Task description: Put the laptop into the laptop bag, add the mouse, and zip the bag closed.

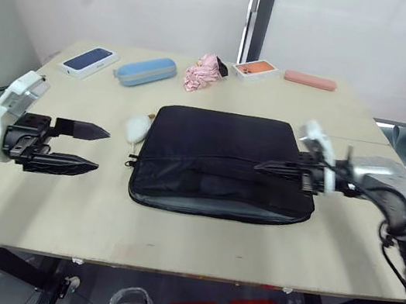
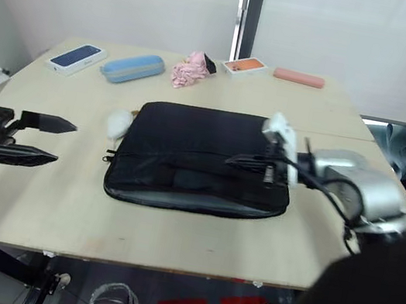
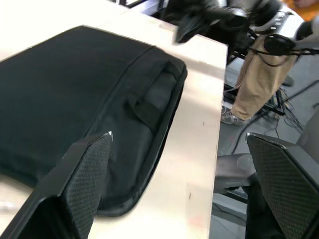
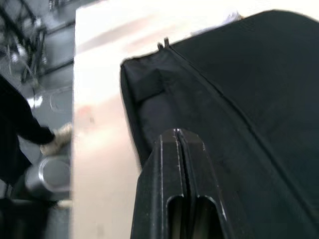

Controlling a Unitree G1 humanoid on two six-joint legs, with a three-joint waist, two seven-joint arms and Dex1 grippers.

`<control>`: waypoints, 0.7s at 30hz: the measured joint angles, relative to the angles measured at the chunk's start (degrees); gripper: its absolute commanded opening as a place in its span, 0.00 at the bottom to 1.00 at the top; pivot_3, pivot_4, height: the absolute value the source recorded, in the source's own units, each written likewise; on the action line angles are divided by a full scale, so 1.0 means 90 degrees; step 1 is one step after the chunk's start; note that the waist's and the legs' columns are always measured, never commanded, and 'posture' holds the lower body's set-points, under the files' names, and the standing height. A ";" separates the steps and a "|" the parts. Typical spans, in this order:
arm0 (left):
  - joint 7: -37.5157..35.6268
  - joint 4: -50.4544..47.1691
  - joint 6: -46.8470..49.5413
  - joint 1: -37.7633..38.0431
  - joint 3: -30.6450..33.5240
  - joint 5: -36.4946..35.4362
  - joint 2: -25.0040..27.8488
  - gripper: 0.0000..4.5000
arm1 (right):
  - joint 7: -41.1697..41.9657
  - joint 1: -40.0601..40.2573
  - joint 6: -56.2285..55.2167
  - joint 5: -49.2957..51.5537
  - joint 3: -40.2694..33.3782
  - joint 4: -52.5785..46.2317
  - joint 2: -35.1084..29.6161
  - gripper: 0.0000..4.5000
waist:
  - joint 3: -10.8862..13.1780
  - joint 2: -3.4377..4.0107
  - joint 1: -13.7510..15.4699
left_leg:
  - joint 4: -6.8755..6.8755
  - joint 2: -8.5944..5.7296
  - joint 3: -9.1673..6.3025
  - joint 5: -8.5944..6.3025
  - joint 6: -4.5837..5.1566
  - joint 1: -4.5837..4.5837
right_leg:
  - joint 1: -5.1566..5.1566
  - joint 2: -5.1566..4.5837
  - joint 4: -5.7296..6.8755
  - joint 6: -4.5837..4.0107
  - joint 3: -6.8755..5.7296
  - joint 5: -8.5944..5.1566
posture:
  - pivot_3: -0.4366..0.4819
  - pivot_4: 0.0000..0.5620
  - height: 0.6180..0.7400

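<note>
Presently, the right gripper [image 1: 264, 164] had its 2 black fingers pressed together with nothing visible between them, and it hovered over the near right part of the laptop bag [image 1: 221, 159]. The left gripper [image 1: 92, 150] stood with its fingers set wide apart and empty, off the bag's left edge and apart from it.

The bag lay flat near the middle of the table [image 1: 171, 245], its zipper line running along the near side with the pull [image 1: 132, 161] at the left corner. No laptop was visible on the table; whether it sat inside the bag could not be told. A white oval object [image 1: 139, 126] rested touching the bag's far-left corner; it could not be confirmed as the mouse.

Risks, as judged:
1. A closed gripper pushing on soft fabric could drag the whole bag towards an edge.
2. Nudging the bag could displace the white object.
3. Fabric could snag in the zipper.

The table was pale wood. Along its far side lay 2 boxes [image 1: 87, 61], a blue case [image 1: 145, 71], pink cloth [image 1: 202, 74] and a pink case [image 1: 310, 80], with a white wall behind.
</note>
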 measured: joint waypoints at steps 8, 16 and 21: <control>-0.0012 0.0583 -0.0425 -0.0498 -0.0838 0.0023 0.0000 1.00 | 0.0422 -0.0388 -0.0570 -0.0837 0.1003 0.0679 0.0727 0.01 | 0.0000 0.0000 0.0020 | 0.0007 -0.0001 -0.0009 0.0000 0.0000 -0.0006 | 0.0002 -0.0001 0.0007 -0.0005 -0.0006 -0.0001 | 0.48 0.27 1.00; 0.0303 -0.0424 -0.0267 0.0645 -0.0139 -0.0260 -0.0185 1.00 | 0.0417 -0.0865 -0.1111 -0.1692 0.1332 0.2027 0.1390 0.01 | -0.0001 -0.0004 -0.0055 | 0.0013 0.0000 -0.0012 -0.0001 -0.0002 0.0000 | 0.0013 -0.0001 0.0009 -0.0014 -0.0006 0.0004 | 0.48 0.27 1.00; 0.0760 -0.0505 -0.0210 0.0945 0.0160 -0.0261 -0.0519 1.00 | 0.0436 -0.1112 -0.1369 -0.1867 0.1253 0.2861 0.1691 0.01 | -0.0003 -0.0008 -0.0068 | 0.0045 0.0003 -0.0020 -0.0001 -0.0002 0.0013 | 0.0024 0.0001 0.0047 -0.0018 -0.0002 0.0005 | 0.48 0.27 1.00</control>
